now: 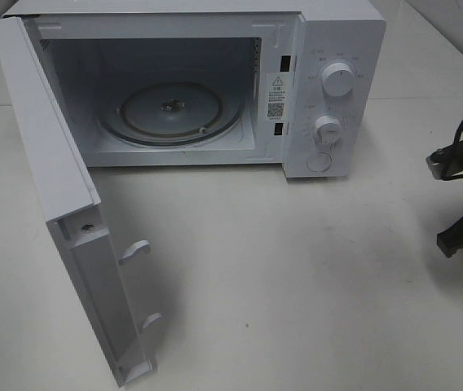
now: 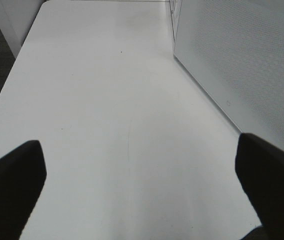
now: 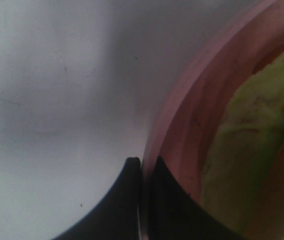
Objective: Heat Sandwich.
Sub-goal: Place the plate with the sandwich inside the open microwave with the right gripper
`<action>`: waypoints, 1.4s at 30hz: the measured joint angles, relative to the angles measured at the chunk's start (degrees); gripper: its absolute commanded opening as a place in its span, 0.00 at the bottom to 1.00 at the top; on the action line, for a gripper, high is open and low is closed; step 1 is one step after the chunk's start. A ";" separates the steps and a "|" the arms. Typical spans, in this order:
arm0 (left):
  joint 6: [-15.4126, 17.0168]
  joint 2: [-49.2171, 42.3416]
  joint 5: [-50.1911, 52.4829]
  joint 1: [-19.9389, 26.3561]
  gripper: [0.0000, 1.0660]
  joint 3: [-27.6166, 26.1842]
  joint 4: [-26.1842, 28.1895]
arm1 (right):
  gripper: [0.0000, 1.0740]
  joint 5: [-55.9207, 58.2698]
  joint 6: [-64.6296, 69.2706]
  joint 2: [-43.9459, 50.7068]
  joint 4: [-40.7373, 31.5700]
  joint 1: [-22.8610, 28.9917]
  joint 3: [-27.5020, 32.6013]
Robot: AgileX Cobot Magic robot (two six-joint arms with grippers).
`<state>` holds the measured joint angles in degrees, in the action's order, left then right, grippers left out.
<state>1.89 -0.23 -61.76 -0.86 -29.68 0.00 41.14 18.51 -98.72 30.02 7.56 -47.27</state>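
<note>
**White table [image 1: 297,269], open microwave [image 1: 341,49]**

The microwave's door [image 2: 242,60] stands just beside the left pincer [image 2: 138,142], whose jaws gape over white tabletop. The right pincer [image 3: 141,162] is clamped on the pink plate [image 3: 182,100] at its rim. On that plate, just past the fingertips, lies the sandwich [image 3: 247,145], blurred pale yellow-green.

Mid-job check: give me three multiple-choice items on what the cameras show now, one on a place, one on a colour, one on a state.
1. Where does the sandwich lie?
A. inside the oven
B. on the plate
C. on the bare table

2. What colour is the plate?
A. pink
B. blue
C. black

3. How is the microwave door?
A. shut
B. barely ajar
C. swung wide open

Answers:
1 B, the right wrist view shows it resting in the plate, whose rim the right pincer clamps.
2 A, the rim and inside show pink.
3 C, the door stands out to the side, baring the cavity.
</note>
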 measured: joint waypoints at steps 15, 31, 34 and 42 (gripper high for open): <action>0.00 0.00 0.00 0.00 0.92 0.00 0.00 | 0.00 7.68 -0.34 8.88 -3.04 3.32 0.00; 0.00 0.00 0.00 0.00 0.92 0.00 0.00 | 0.00 12.20 -0.97 13.52 -3.38 17.88 0.00; 0.00 0.00 0.00 0.00 0.92 0.00 0.00 | 0.00 12.43 -1.38 13.52 -3.67 20.63 0.00; 0.00 0.00 0.00 0.00 0.92 0.00 0.00 | 0.00 12.43 -5.16 13.52 -5.90 28.19 0.00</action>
<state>1.89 -0.23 -61.76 -0.86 -29.68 0.00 53.57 13.35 -85.20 24.12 35.75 -47.27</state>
